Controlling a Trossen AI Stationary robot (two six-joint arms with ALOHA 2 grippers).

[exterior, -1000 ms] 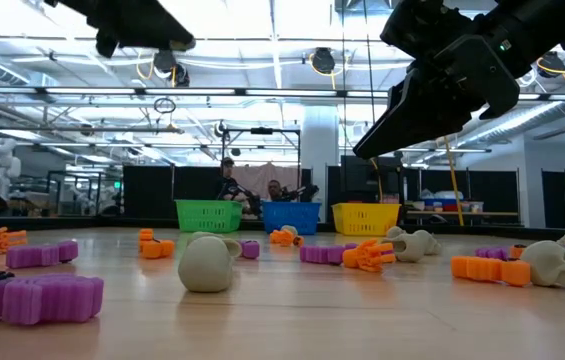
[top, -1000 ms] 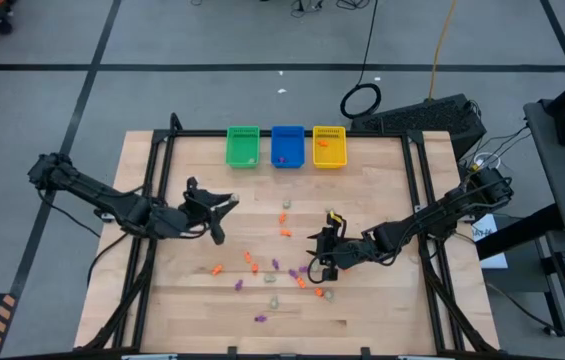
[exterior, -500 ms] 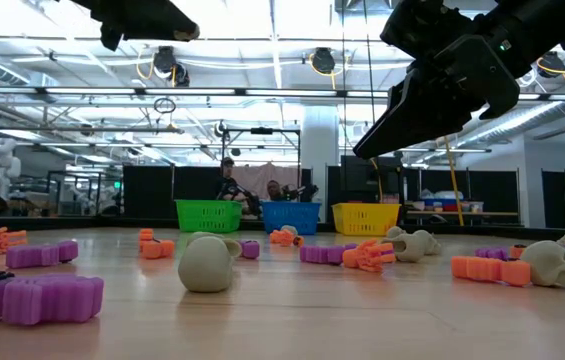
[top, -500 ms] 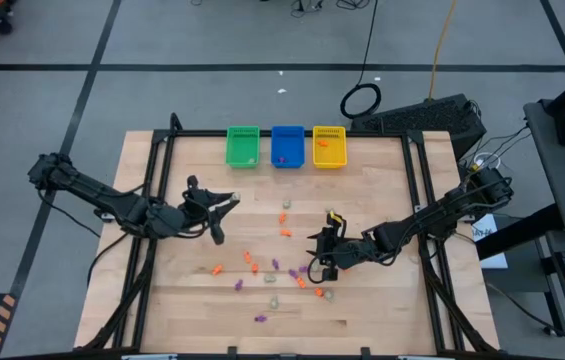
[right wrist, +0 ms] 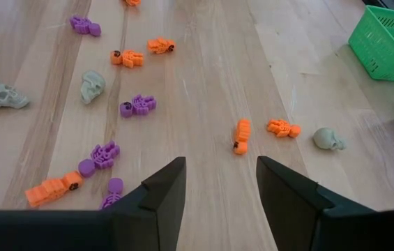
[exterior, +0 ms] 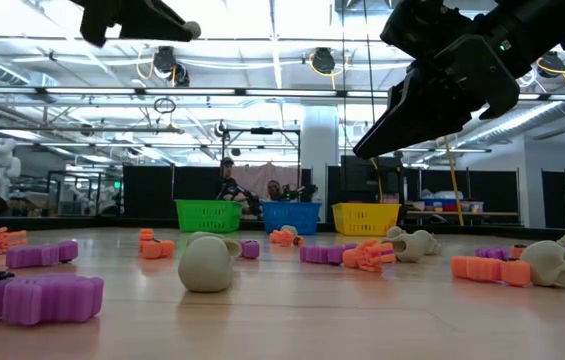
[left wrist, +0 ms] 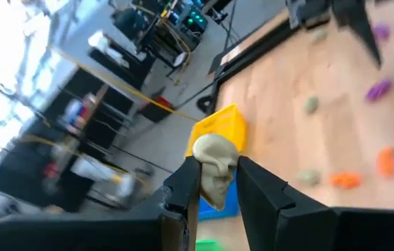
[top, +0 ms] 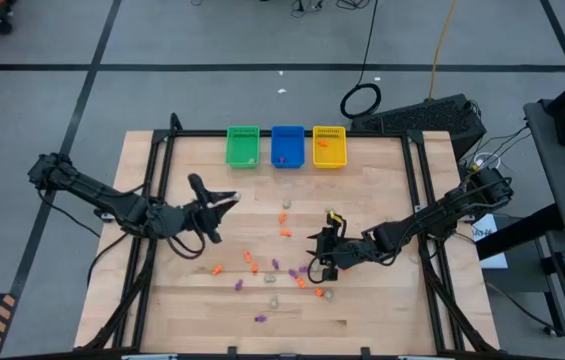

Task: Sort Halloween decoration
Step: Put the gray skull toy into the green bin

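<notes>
Skull, small and pale greenish-beige plastic (left wrist: 215,169), sits pinched at its temples between the left gripper's (top: 224,202) fingers, raised over the bench's left half. It looks light, hard and slick, so rounded sides could squirt free. Right gripper (right wrist: 219,183) hovers with fingers apart above scattered orange and purple trinkets (right wrist: 120,155); open boards lead to the far-edge green bin (top: 243,146).

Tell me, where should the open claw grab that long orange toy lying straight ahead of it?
Probably across its narrow middle, from straight above. The orange toy lies flat, its long axis pointing away from the right gripper, so open fingers would straddle its slim sides. Another orange piece sits close beside it, so mind that side. The left gripper holds a pale skull.
</notes>
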